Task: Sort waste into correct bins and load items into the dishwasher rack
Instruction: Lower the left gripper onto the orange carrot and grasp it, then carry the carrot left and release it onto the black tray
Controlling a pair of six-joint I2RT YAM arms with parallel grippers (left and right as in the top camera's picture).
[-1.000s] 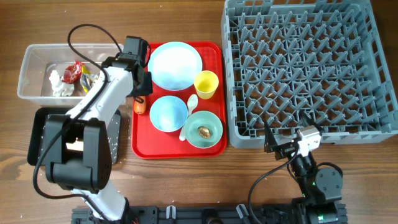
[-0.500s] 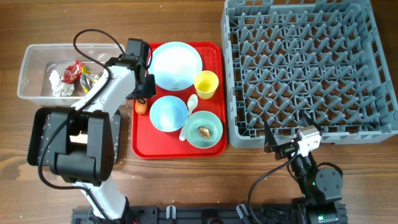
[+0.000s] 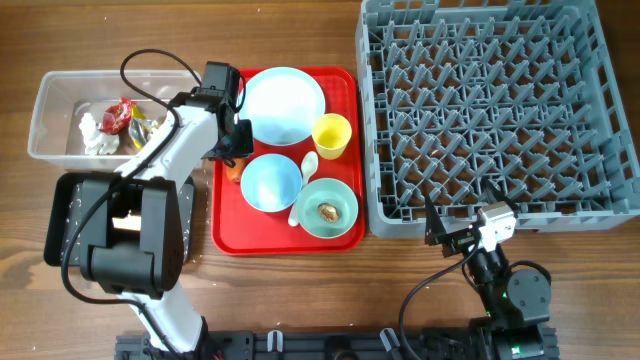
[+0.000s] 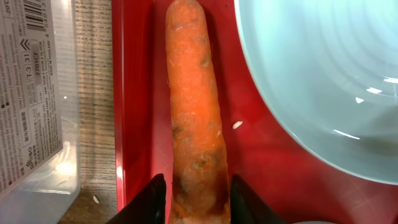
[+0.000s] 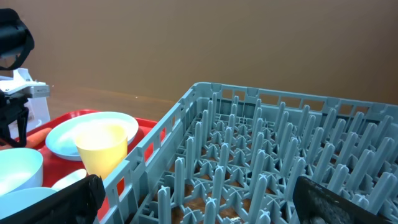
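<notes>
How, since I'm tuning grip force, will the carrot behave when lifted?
Probably stiff: the carrot lies straight and solid on the red tray. Its round body may roll if released. The left gripper is closing on one end, so the long free end could pivot in the jaws.

- Lit brightly and evenly from above in the overhead view; only short, soft shadows beside the dishwasher rack [image 3: 480, 110] and red tray [image 3: 225, 235] on the worktop [image 3: 300, 290].
- Sharp from edge to edge there.
- Crisp at close range in the left wrist view, down to the carrot [image 4: 196, 112] skin; white glints on the pale blue dish [image 4: 323, 74], a bright patch low on the clear tub [image 4: 37, 124].
- Dark and soft at the bottom edge: fingertips [image 4: 149, 202] of the left hand [image 4: 194, 202].
- Dimmer, warmer in the right wrist view; yellow cup [image 5: 102, 149] lit from above, nearest rack pegs slightly soft.
- Black and blurred in both lower corners: fingers [image 5: 62, 202] of the right hand [image 5: 199, 205].
</notes>
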